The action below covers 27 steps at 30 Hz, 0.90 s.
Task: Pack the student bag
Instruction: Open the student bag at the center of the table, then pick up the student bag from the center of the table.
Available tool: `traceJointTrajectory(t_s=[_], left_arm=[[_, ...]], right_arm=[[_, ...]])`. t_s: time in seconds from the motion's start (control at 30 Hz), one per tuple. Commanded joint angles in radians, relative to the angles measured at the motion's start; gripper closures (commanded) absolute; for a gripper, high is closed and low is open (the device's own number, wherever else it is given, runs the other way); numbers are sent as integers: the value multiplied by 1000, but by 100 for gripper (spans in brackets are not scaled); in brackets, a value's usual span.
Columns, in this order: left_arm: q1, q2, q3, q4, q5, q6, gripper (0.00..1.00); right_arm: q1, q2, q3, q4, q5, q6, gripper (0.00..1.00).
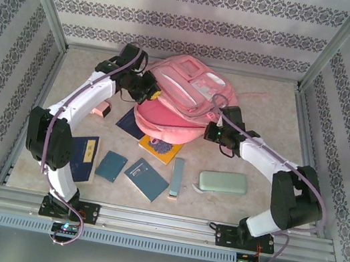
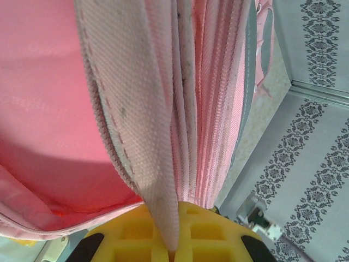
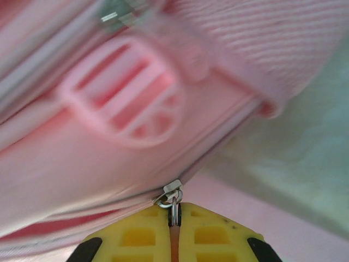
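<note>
Large pink fabric backpack (image 1: 179, 101) with pale patches lies at far centre of the beige table (image 1: 265, 120), front pockets facing up. Its near edge overlaps a yellow-orange book (image 1: 161, 149) and touches a navy book (image 1: 129, 123).

Left gripper (image 1: 147, 89) is at the bag's left side. Left wrist view: yellow fingers (image 2: 131, 240) are together, clamped on a pink woven strap (image 2: 144, 120) that runs down between them, with the bag's zipped edges just beside it.

Right gripper (image 1: 214, 132) is at the bag's near right corner. Right wrist view: yellow fingers (image 3: 212, 237) are together, pinching a metal zip pull (image 3: 173, 204) at the seam. A pink plastic buckle (image 3: 122, 98) sits above it, blurred.

Loose on the near table: dark blue book (image 1: 84, 156) partly under the left arm, teal book (image 1: 112, 166), blue book (image 1: 146, 179), narrow pale blue piece (image 1: 177, 177) and pale green oblong pencil case (image 1: 223, 181). These lie apart from the bag. A small pink object (image 1: 102, 110) sits by the left arm; I cannot tell what it is.
</note>
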Motion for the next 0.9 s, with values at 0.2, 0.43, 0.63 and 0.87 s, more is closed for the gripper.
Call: traceJointTrajectory(t_s=[0.2,0.43,0.63,0.87], left_arm=[[22,-36,47,18,-15,32,100],[15,-18,92,4,4,109,100],[17,-17,86,-14,6,168,100],[17,2,73,-10,23,230,100]], right_arm=[[-52,23,66,-3,-42,-18,69],[92,-237,6,39,65,-199,64],[241,-194,118,-3,39,-501,53],[376,-36,277,-40,100,-640,34]])
